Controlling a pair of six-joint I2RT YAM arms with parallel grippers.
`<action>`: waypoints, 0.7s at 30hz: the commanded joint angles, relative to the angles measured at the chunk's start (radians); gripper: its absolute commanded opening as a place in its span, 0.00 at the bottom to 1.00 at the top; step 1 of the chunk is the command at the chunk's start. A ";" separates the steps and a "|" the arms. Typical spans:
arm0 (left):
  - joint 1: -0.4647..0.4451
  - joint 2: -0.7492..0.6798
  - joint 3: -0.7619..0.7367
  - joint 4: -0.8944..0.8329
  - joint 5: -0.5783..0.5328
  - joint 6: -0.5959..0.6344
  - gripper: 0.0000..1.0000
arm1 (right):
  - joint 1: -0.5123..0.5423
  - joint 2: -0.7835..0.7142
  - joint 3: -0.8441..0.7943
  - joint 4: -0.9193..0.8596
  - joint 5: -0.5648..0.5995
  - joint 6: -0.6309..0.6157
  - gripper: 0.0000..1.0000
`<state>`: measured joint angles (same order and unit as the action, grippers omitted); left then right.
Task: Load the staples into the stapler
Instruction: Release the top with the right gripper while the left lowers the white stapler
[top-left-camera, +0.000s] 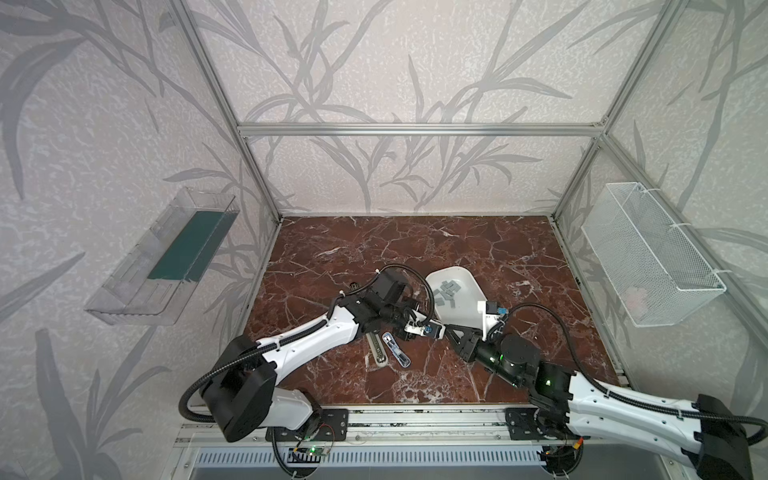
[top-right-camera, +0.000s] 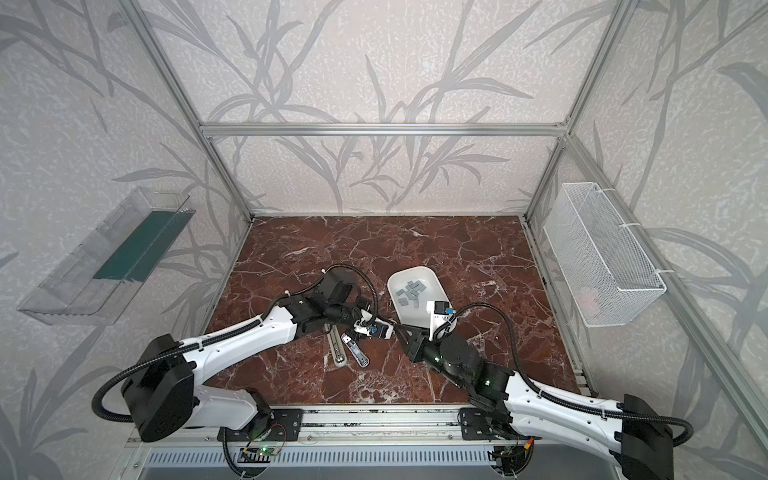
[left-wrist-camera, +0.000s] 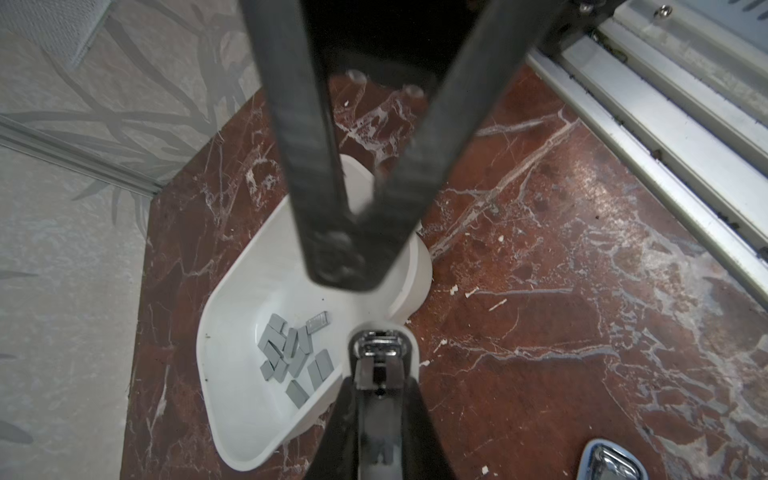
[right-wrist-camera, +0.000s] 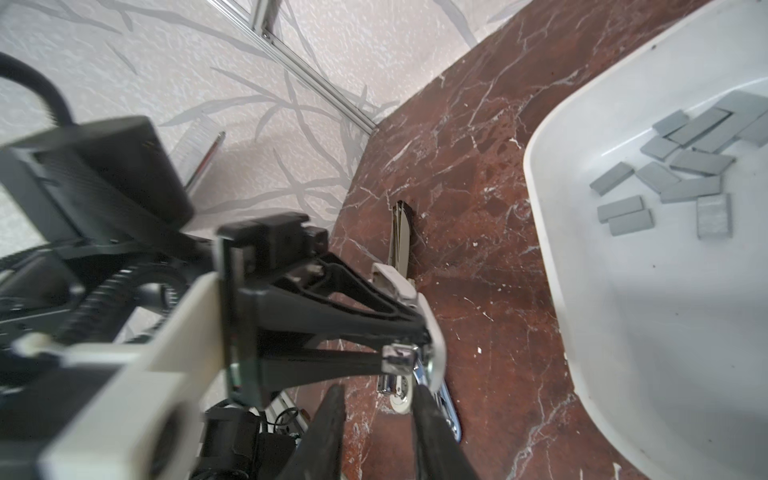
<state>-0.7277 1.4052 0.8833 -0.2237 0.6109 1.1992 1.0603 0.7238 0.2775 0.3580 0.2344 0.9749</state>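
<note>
Your left claw (left-wrist-camera: 377, 376) is clenched on the stapler (top-left-camera: 397, 351), at its white head end; your right claw (right-wrist-camera: 378, 395) is released, fingers parted and empty, tip just beside it. The staples (top-left-camera: 446, 291) lie loose in the tray (top-left-camera: 455, 272), 1 o'clock from the stapler. Step, by my read: stapler steadied, no strip picked yet; next you'd send the right claw into the tray and pinch one strip.

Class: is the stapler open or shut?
Open. In both top views the stapler shows two long parts splayed in a V; the left gripper holds its white cover.
</note>
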 joint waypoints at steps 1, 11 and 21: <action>0.018 0.030 0.044 -0.116 -0.034 0.105 0.00 | 0.004 -0.065 -0.019 -0.058 0.064 0.005 0.31; -0.021 0.156 0.087 -0.342 -0.023 0.359 0.01 | 0.001 -0.209 -0.032 -0.182 0.153 -0.017 0.36; -0.099 0.264 0.099 -0.400 -0.146 0.445 0.01 | -0.001 -0.205 -0.023 -0.189 0.151 -0.030 0.39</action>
<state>-0.8143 1.6596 0.9516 -0.5621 0.4938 1.5791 1.0603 0.5220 0.2504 0.1787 0.3668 0.9646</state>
